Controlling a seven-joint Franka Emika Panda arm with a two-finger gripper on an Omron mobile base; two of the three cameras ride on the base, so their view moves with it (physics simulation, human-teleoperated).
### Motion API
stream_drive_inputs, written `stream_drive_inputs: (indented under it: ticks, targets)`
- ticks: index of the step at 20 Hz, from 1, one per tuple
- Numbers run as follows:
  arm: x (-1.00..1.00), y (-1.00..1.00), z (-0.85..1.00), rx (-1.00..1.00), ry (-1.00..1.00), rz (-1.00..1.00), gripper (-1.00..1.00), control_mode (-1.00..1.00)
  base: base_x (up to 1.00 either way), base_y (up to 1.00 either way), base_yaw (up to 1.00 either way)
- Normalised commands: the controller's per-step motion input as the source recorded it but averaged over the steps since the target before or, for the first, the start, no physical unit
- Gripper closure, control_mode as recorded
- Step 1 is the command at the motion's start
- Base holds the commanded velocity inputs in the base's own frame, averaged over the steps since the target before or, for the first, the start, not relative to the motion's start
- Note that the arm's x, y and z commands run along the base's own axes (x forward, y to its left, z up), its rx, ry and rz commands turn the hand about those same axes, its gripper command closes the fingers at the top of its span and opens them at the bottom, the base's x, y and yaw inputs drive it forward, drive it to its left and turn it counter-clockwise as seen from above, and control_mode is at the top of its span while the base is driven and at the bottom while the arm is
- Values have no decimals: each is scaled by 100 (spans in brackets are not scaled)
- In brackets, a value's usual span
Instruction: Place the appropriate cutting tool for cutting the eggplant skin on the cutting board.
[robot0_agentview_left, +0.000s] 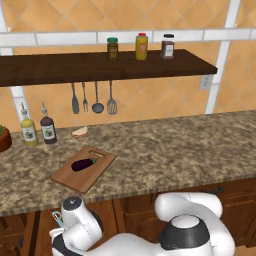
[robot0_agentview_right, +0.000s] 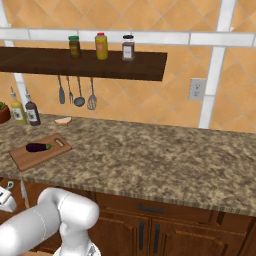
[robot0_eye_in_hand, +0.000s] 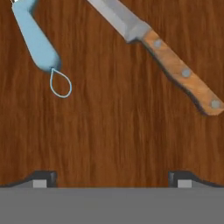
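The peeler (robot0_eye_in_hand: 39, 43), with a light blue handle and a thin loop at its end, lies on dark wood at the upper left of the hand view. My gripper (robot0_eye_in_hand: 111, 180) hovers above that wood, open wide, with nothing between its fingertips (robot0_eye_in_hand: 41, 179); the peeler sits ahead and to their left. The arm's wrist (robot0_agentview_left: 75, 210) hangs low, below the counter's front edge. On the counter the wooden cutting board (robot0_agentview_left: 75, 177) (robot0_agentview_right: 27, 159) carries the dark purple eggplant (robot0_agentview_left: 83, 163) (robot0_agentview_right: 38, 147).
A brown-handled knife (robot0_eye_in_hand: 175, 65) lies to the right of the peeler. Two bottles (robot0_agentview_left: 37, 130) and a piece of bread (robot0_agentview_left: 79, 132) stand behind the board. Utensils (robot0_agentview_left: 92, 99) hang under a shelf (robot0_agentview_left: 100, 67) that bears three jars.
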Motion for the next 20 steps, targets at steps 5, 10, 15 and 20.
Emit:
stream_drive_inputs:
  ticks: [5,10,15,20]
  targets:
    - [2,7,-40,0,6,0,-100,-100,0,0,0]
    - [-1,11,-30,0,7,3,-100,-100,0,0,0]
    - [-7,7,-29,0,1,5,-100,-100,0,0,0]
    - [-28,8,-26,0,0,5,-100,-100,0,0,0]
